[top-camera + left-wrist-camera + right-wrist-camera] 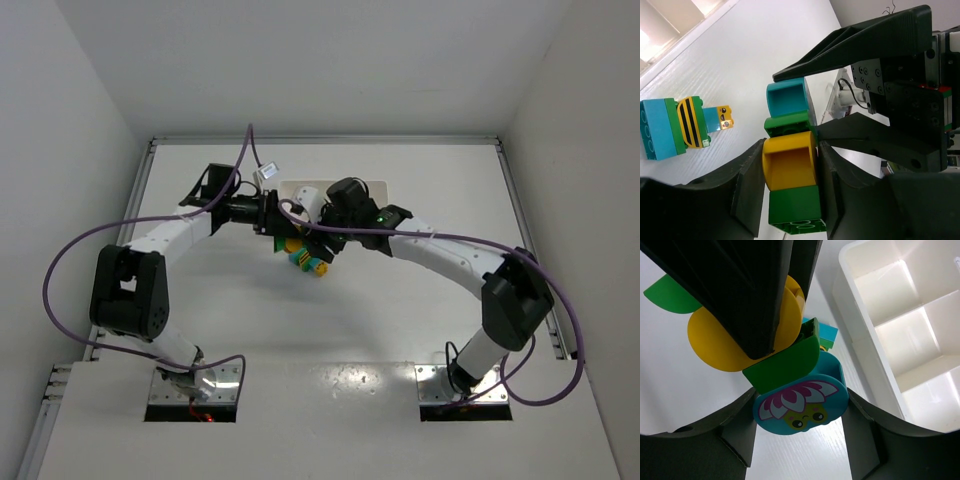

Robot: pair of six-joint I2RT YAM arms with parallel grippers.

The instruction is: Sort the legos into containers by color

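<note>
Fingers (747, 185) of the left gripper (790, 150) were clenched on the yellow rounded plastic brick (790, 170) in the middle of a stack of cyan, green, yellow and green plastic legos (790, 125). The right gripper (800, 415) pinched the cyan plastic brick with a flower face (805, 395) at the stack's far end. The stack was thus held between the two arms over the white table (400, 300), near the shallow white plastic tray with three square compartments (855, 300). The step looked like pulling the stack apart. Done well, it would call for one gripper to hold firm while the other drew away along the line of the studs, with a slight peel rather than a jerk. It would also help to keep low and close to the tray, so that a brick springing free fell short. The green brick (787, 125) wedged between cyan and yellow could go with either side; I could not tell which joint would give first. A second clump of cyan, green and striped yellow bricks (680, 125) lay on the table well apart from the stack. The bottom green brick (795, 210) lay just inside the lower edge of the left wrist view, and the right wrist view cut off part of the tray. From above, the wrists hid most of the stack and much of the tray.
</note>
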